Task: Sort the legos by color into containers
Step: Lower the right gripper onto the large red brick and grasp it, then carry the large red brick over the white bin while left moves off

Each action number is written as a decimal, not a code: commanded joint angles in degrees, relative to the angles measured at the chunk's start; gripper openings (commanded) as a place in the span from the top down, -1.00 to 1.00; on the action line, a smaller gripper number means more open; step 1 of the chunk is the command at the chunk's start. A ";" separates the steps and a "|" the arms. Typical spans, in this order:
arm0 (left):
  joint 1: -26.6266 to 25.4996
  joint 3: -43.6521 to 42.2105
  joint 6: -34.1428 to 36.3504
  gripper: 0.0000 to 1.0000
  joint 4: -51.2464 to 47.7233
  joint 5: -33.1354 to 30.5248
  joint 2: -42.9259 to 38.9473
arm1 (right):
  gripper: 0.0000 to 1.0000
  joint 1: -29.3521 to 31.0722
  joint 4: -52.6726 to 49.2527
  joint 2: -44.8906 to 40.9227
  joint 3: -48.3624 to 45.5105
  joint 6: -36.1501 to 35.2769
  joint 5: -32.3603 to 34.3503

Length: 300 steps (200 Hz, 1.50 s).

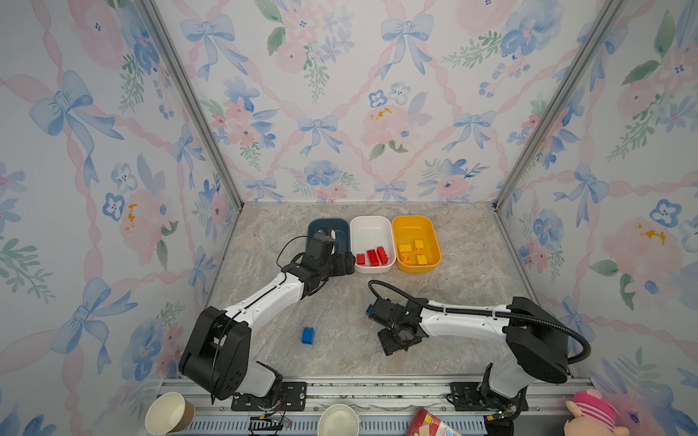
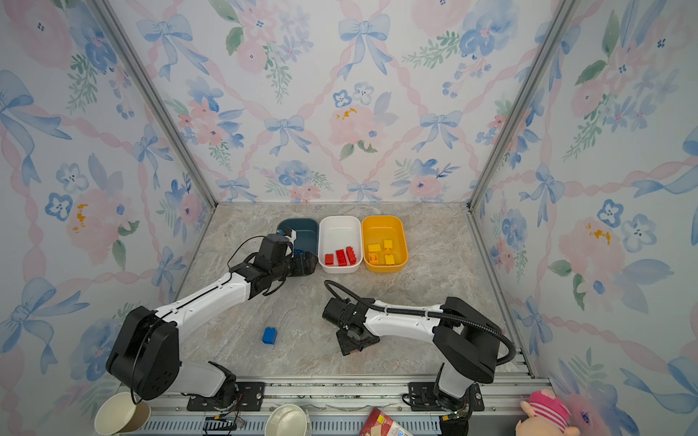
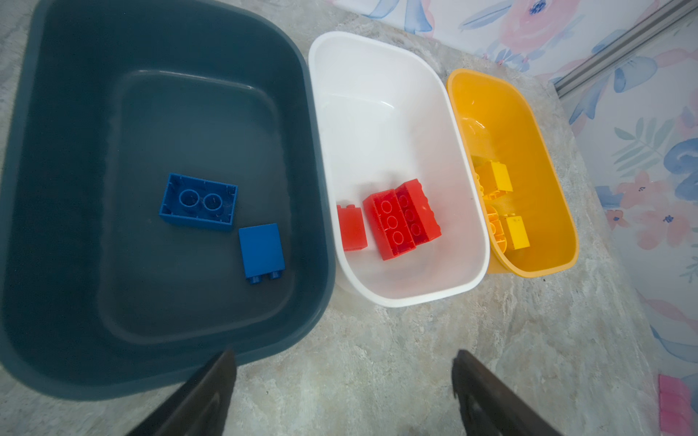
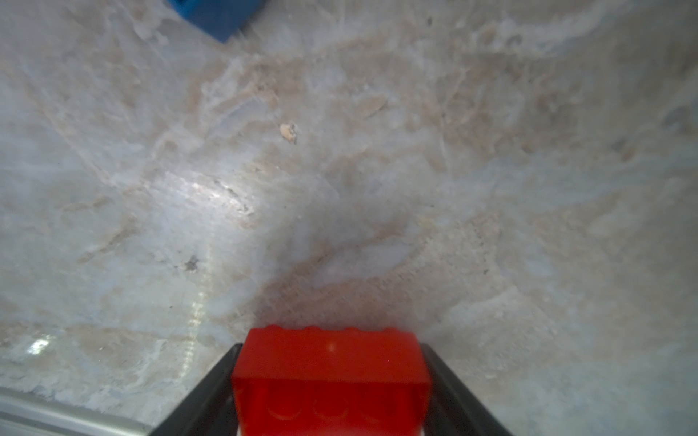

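Note:
Three containers stand in a row at the back: a dark blue tub [image 1: 315,226] [image 3: 56,188], a white tub [image 1: 372,226] [image 3: 377,94] and a yellow tub [image 1: 413,226] [image 3: 502,113]. Two blue legos [image 3: 198,202] lie in the blue tub, three red legos [image 1: 373,257] [image 3: 400,219] in the white one, and several yellow legos [image 1: 413,251] [image 3: 498,177] in the yellow one. My left gripper [image 1: 326,232] [image 3: 343,362] hangs open and empty over the blue tub's near edge. Low over the table's middle, my right gripper [image 1: 377,315] [image 4: 330,358] is closing on a red brick [image 4: 330,377]. A loose blue brick [image 1: 308,335] [image 2: 269,335] lies on the table.
Floral walls close in the marble table [image 1: 453,302] on three sides. Along the front rail [image 1: 377,390] stand two paper cups [image 1: 170,413] [image 1: 338,421], a red packet [image 1: 430,422] and a pink plush toy [image 1: 589,415].

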 commanded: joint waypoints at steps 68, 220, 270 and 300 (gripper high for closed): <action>0.97 -1.61 -0.21 -0.90 0.57 0.67 -1.54 | -0.30 0.69 -4.54 0.18 3.60 -0.13 1.83; 1.84 -6.08 -1.30 -0.92 0.54 0.28 -6.60 | -0.33 -15.29 -6.12 0.68 19.45 -13.97 0.26; 1.89 -7.24 -2.08 -0.96 0.52 -0.34 -8.72 | -0.33 -20.43 -4.87 6.83 29.08 -17.87 -1.55; 1.87 -8.08 -2.50 -0.96 0.48 -0.57 -10.10 | -0.33 -22.86 -3.12 11.08 34.66 -19.10 -2.38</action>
